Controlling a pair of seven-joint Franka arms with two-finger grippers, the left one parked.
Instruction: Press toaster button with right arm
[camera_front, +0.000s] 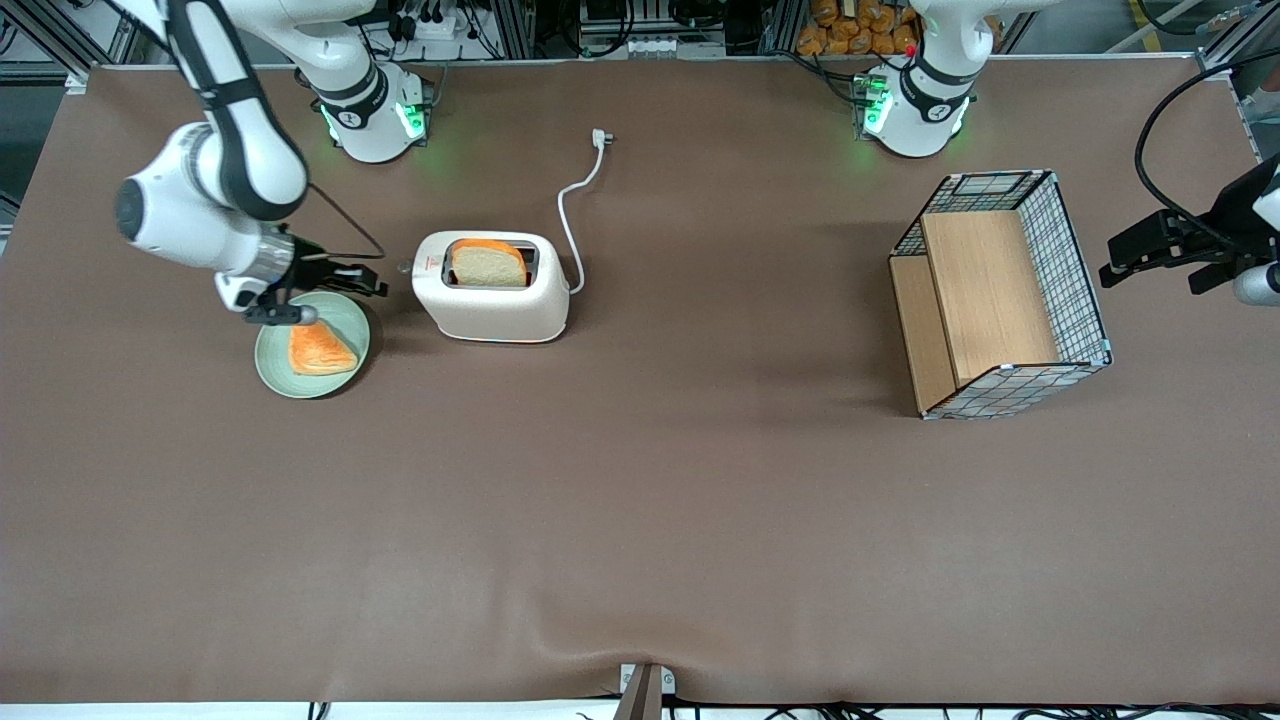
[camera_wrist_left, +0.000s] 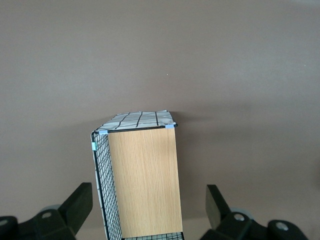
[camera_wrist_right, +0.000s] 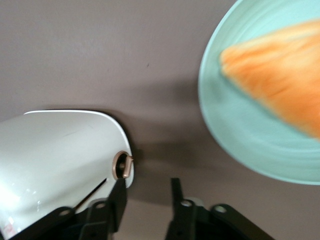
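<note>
Your brown matte tabletop filled the frame, cream-white rounded toaster sat upper left of centre, slim black gripper hovered beside it, fingers slightly parted, cluttered equipment racks lined the top edge.

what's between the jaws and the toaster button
Nothing: in the right wrist view, the gripper sits right beside the toaster, near the toaster button, only bare table between.

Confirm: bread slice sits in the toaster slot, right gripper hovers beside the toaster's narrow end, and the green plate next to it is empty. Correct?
Not quite. The green plate is not empty: an orange pastry lies on it, as the front view shows. The rest holds: a bread slice sits in the toaster slot, and the gripper hovers beside its narrow end.
</note>
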